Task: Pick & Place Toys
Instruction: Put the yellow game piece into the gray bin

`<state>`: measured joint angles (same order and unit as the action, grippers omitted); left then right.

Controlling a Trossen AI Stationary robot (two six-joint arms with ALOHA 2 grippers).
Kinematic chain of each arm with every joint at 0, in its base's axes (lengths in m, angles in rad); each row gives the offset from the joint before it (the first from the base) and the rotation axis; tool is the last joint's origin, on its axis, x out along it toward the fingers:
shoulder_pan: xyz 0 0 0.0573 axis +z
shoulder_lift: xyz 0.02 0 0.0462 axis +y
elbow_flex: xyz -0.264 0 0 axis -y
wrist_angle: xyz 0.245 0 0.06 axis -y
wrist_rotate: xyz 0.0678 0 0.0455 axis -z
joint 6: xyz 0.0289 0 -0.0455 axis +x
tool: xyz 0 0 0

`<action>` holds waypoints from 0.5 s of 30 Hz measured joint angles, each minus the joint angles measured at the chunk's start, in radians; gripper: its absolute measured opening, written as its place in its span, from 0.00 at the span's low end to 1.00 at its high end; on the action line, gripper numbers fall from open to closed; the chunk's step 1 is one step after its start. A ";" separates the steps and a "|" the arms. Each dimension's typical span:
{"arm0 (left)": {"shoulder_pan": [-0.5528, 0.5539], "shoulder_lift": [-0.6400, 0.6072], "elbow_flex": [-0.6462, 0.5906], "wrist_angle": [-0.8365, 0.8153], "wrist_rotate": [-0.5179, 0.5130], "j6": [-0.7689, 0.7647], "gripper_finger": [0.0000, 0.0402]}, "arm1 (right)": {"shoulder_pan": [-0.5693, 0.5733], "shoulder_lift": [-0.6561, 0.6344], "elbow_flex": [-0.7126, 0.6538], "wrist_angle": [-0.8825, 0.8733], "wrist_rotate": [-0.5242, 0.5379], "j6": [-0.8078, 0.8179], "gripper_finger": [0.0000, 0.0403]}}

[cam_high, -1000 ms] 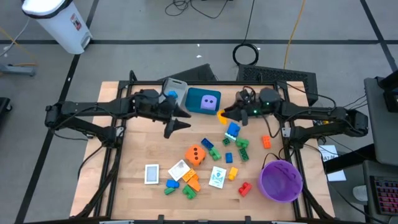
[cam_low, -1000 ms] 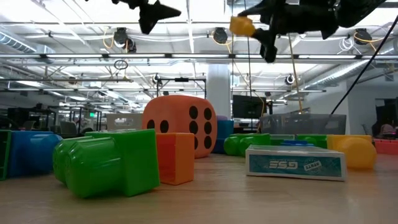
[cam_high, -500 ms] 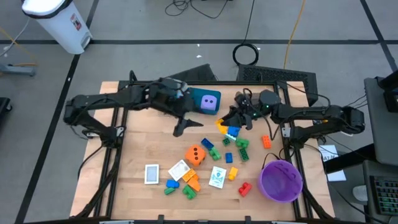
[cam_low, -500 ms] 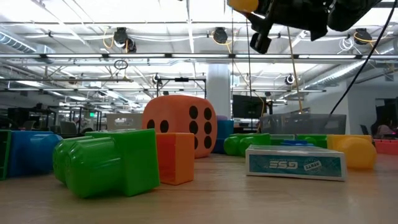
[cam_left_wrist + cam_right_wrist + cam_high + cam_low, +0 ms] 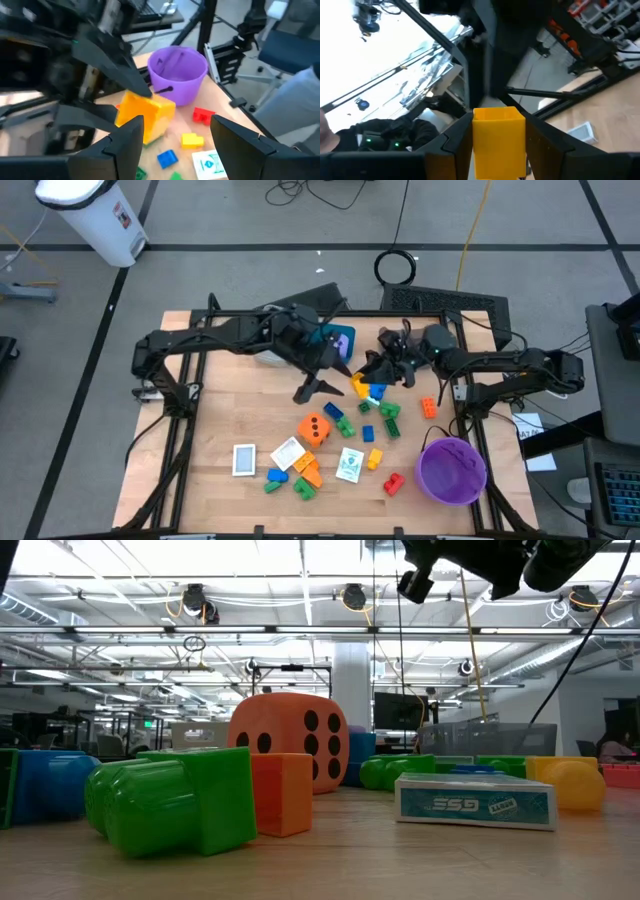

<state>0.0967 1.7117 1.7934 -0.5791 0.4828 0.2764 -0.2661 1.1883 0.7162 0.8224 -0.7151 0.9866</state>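
My left gripper hangs over the middle of the table, near the back edge. Its fingers are apart and hold nothing. It points at my other gripper, so I think it is ready to take what that one holds.

Below it, toward the front edge, lie a white card, the orange die and small bricks. They wait on the wood because I have not picked them yet.

My right gripper is just beside the left one, up in the air. It pinches a yellow brick between its fingers, which press both sides so it does not fall. The brick is high so it can go over the other toys.

The purple bowl sits at the front right corner. I think that is where the brick goes
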 joint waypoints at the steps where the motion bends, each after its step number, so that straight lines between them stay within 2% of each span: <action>1: 0.000 0.012 0.007 -0.002 0.010 -0.001 0.59 | 0.000 0.000 0.000 0.001 -0.005 0.000 0.35; 15: 0.003 0.063 0.034 0.013 0.075 -0.019 0.58 | 0.000 0.001 0.000 0.016 -0.027 0.003 0.35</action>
<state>0.1001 1.7744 1.8275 -0.5658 0.5576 0.2569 -0.2661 1.1892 0.7162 0.8383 -0.7419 0.9893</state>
